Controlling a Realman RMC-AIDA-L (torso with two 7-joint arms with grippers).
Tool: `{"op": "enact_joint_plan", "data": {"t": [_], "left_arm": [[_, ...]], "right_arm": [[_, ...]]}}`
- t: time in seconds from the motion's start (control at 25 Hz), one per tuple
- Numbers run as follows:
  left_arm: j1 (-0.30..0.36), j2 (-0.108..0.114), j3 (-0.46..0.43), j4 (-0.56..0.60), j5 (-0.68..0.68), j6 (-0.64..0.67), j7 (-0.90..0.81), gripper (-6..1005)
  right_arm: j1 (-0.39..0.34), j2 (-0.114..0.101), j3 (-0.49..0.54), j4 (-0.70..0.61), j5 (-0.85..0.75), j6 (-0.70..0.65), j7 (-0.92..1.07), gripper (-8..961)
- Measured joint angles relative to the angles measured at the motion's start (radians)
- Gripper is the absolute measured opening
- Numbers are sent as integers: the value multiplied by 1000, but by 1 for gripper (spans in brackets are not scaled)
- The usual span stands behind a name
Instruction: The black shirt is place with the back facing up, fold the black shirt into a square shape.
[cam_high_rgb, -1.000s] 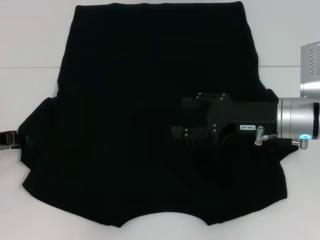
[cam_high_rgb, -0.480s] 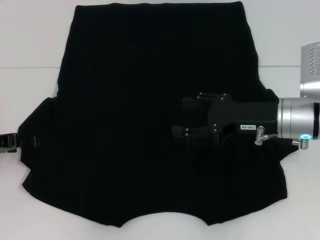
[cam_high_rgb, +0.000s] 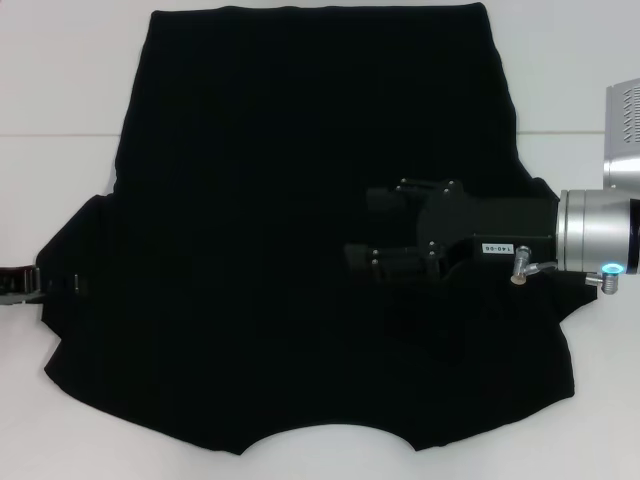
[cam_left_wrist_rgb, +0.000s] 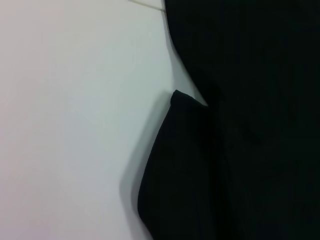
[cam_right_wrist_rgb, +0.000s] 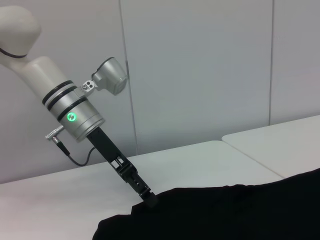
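— Where is the black shirt (cam_high_rgb: 300, 240)?
— Flat on the white table (cam_high_rgb: 60, 80). My left gripper (cam_high_rgb: 45, 283) touches its 9 o'clock sleeve, grip unclear; my right gripper (cam_high_rgb: 372, 232) hovers above it, jaws parted, empty.

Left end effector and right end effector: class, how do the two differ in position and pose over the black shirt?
1. The left end effector sits at the sleeve edge of the black shirt; the right end effector is over the shirt's body.
2. The right wrist view shows the left end effector angled down, its tip at the cloth edge; the right end effector lies roughly level, fingers apart.
Both are black and point inward.
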Motion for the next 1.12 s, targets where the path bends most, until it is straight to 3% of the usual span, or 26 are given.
{"op": "enact_joint_plan", "data": {"t": [0.44, 0.84, 1.12], "left_arm": [[-5, 1, 10, -8, 24, -20, 3, 556], [-1, -2, 12, -18, 28, -45, 11, 113], [4, -4, 8, -6, 28, -46, 14, -1]], "right_arm": [[-1, -2, 0, -2, 1, -1, -6, 885], [-3, -1, 0, -2, 1, -3, -8, 884], [-3, 0, 0, -2, 4, -5, -8, 884]]}}
